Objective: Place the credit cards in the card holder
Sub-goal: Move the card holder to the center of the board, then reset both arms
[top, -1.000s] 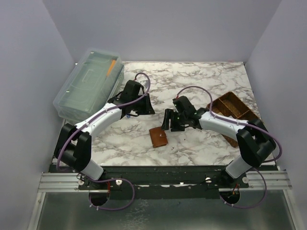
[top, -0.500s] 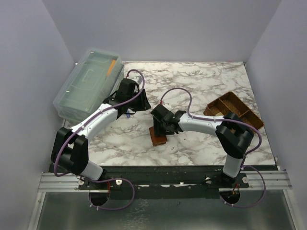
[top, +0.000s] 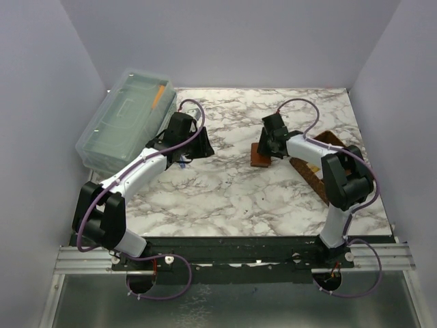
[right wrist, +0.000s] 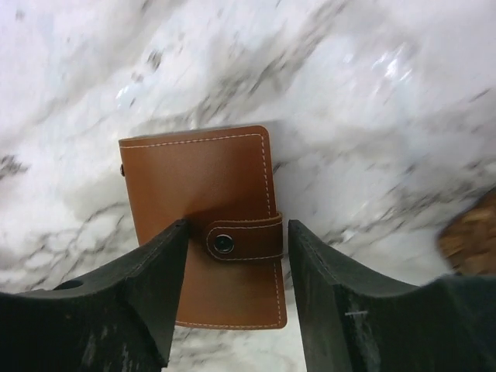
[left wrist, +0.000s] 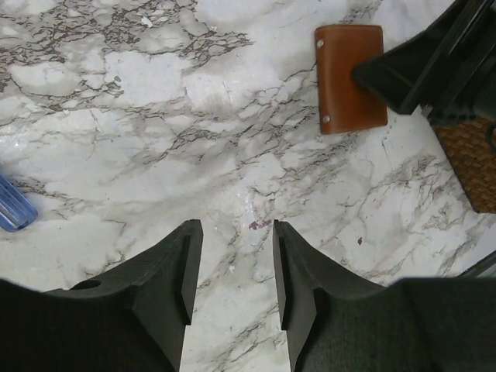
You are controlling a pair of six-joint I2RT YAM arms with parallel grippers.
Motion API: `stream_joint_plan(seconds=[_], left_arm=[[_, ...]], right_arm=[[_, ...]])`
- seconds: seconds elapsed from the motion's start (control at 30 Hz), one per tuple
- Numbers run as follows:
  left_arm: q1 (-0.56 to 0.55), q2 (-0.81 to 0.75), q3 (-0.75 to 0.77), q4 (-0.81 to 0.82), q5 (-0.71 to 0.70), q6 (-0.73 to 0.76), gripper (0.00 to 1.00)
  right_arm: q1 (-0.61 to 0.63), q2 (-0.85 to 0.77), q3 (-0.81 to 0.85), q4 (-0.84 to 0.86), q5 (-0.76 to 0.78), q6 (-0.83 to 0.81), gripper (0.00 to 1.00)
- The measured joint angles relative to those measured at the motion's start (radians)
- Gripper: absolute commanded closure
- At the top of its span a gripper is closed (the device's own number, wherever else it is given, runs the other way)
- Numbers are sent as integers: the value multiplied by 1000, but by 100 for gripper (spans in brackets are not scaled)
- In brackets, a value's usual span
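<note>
Below the parted right jaws, the card holder [right wrist: 194, 178] lies snapped shut on the table [right wrist: 349, 93], its tab [right wrist: 244, 240] between them. Left jaws gape empty. Closing now could pinch only the tab and drag the holder.

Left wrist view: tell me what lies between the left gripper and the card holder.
In the left wrist view, only bare marble table separates the left gripper from the card holder; nothing else lies there.
</note>
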Motion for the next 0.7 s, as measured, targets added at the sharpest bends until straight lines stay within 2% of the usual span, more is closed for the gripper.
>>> stream_joint_plan(seconds=[0.1,0.23,0.43,0.7], left_arm=[[0,-2,-8,7,11,4,42],[0,-16,-21,12,27,13,33],[0,-52,11,17,82,15,20],[0,-171,230,29,102,3,10]], right_arm=[[-52,19,48,-16,10,-68,30],[-40,-2,107,-57,19,-145,21],[-31,-220,137,-154,17,-219,1],[-31,-632,199,-187,6,-286,0]])
